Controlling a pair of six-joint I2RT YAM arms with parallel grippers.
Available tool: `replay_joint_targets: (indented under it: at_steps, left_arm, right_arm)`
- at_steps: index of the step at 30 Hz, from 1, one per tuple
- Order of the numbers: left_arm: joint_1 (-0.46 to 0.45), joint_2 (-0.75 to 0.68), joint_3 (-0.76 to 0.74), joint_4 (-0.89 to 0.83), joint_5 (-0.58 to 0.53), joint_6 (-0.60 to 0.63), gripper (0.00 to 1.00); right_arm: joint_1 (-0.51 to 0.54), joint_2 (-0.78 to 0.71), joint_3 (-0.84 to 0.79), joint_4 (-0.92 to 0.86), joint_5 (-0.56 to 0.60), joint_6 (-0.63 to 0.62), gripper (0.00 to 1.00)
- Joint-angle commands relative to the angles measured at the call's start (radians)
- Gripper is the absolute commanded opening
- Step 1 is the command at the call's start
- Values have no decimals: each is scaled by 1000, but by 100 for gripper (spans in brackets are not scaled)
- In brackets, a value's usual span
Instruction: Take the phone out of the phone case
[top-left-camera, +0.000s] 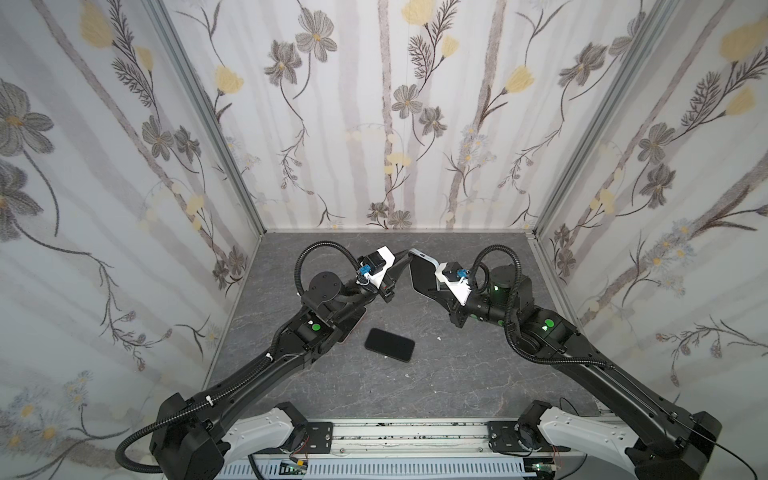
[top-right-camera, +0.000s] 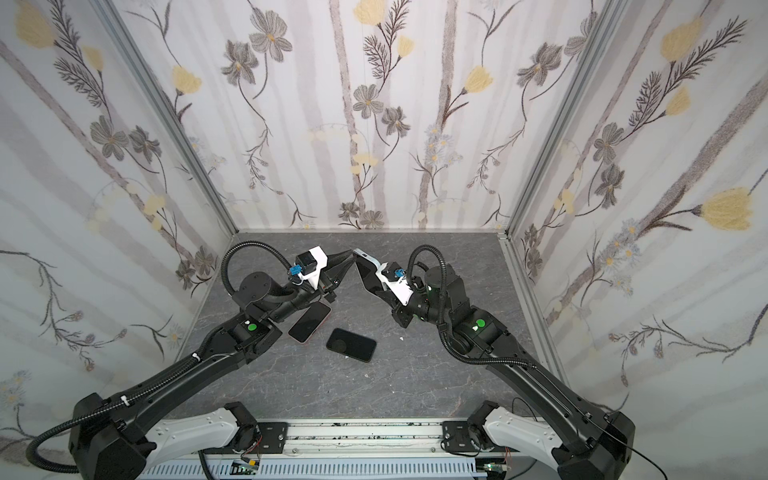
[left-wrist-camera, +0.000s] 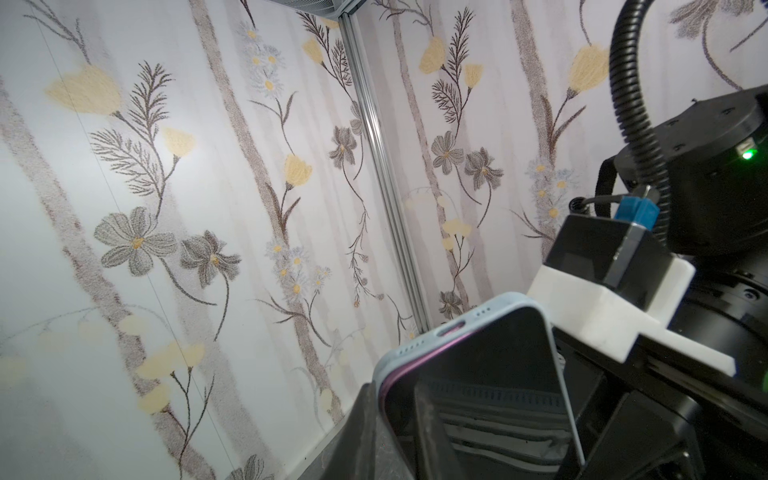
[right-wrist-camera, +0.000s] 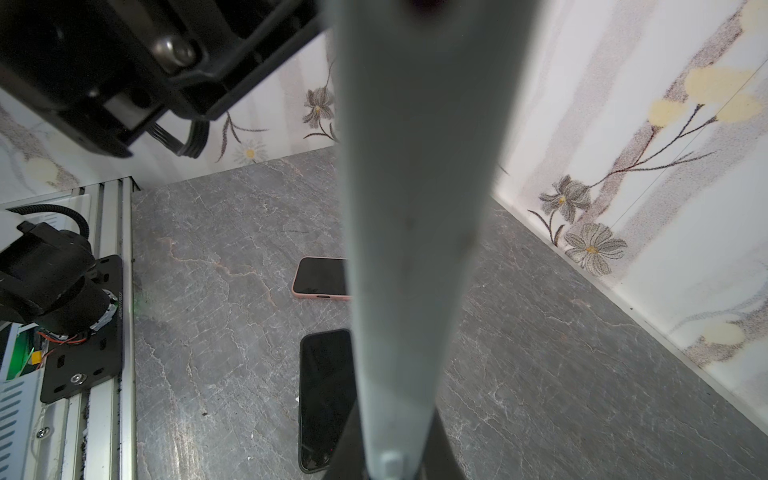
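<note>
1. Two sets of jaws meet on one raised phone (left-wrist-camera: 478, 395) in its pale blue phone case (left-wrist-camera: 419, 345), above the surface (top-left-camera: 457, 374); right jaws grip the lower end.
2. Long axis climbs from right jaws to left jaws, which straddle the port-end corner; we can't tell if they're clamped.
3. Only the left wrist view shows the purple phone rim inside the case; right wrist view shows the case's narrow edge, plus a black phone (right-wrist-camera: 324, 399) and pink-cased phone (right-wrist-camera: 320, 276) lying below.
</note>
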Motion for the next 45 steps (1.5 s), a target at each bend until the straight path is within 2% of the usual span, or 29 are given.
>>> replay_joint_targets:
  at_steps: [1, 14, 27, 45]
  left_arm:
    - [-2, 11, 0, -23, 157, -22, 18]
    - [26, 29, 13, -33, 273, -57, 22]
    - [34, 12, 3, -33, 287, -54, 25]
    - [60, 47, 20, -39, 491, -131, 26]
  right_arm:
    - [13, 8, 16, 63, -92, -39, 0]
    - [19, -2, 9, 74, -117, -62, 0]
    - [18, -29, -13, 95, -90, -53, 0]
    - [19, -33, -6, 90, -128, -58, 0]
